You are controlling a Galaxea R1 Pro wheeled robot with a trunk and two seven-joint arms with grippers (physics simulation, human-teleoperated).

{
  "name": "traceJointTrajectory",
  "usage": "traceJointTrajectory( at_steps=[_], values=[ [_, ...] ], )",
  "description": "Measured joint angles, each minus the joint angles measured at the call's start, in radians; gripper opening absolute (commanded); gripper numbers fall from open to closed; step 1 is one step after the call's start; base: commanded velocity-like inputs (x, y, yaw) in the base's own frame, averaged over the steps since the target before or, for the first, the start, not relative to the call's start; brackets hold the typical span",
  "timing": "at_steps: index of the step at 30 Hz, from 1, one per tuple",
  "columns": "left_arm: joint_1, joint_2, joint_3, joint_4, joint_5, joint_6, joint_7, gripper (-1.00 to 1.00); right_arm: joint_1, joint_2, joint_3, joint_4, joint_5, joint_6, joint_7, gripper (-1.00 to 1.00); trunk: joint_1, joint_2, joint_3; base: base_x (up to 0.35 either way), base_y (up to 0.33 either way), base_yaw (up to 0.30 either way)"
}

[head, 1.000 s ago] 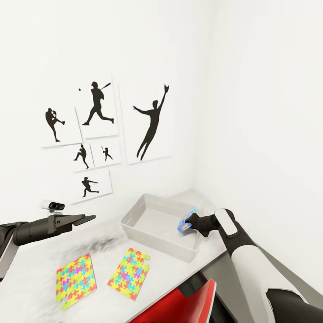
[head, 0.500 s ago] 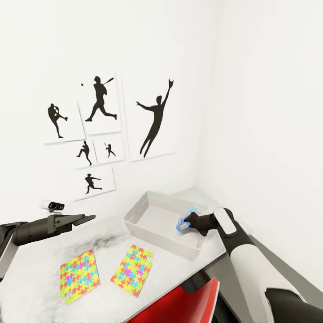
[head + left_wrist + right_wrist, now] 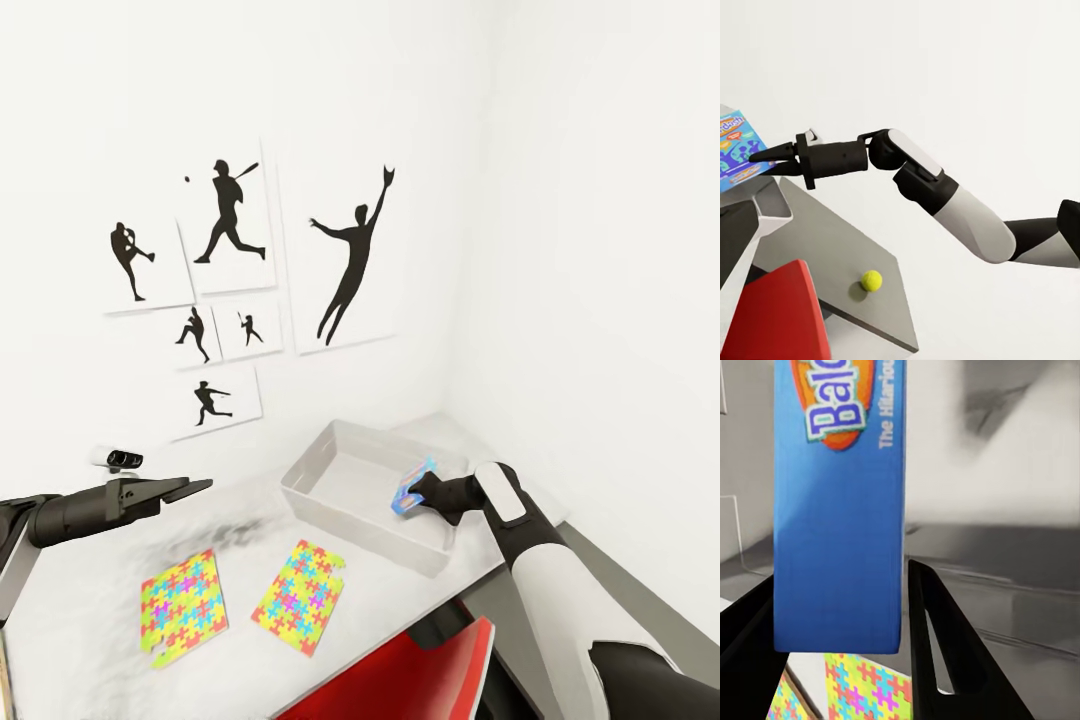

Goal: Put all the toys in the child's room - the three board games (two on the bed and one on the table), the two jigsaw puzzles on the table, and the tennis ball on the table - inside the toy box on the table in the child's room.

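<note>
Right gripper clamps the blue board game, tilted, above the toy box near its rim. Left gripper hangs spread, empty. Risk: dropped here, the box may catch the rim and fall outside.

Six white pictures with black baseball-player silhouettes hang on the wall in the left half of the head view, the largest, a leaping catcher, nearest the room's corner. A small white-and-black webcam-like device sits at the left, below the pictures. A red chair back shows at the bottom edge
</note>
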Motion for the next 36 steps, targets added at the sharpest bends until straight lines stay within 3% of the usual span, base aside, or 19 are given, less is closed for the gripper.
traceJointTrajectory(
  at_steps=[17, 36],
  values=[
    [0.000, 0.000, 0.001, 0.000, 0.000, 0.000, 0.000, 1.00, 0.000, 0.001, 0.000, 0.000, 0.000, -0.002, 0.001, -1.00, 0.000, 0.000, -0.011, 0.000, 0.000, -0.055],
    [0.000, 0.000, 0.001, 0.000, -0.002, 0.000, 0.000, 1.00, 0.000, -0.010, -0.001, 0.000, 0.001, -0.024, 0.002, -1.00, 0.000, 0.000, -0.041, 0.000, 0.000, 0.000]
  ],
)
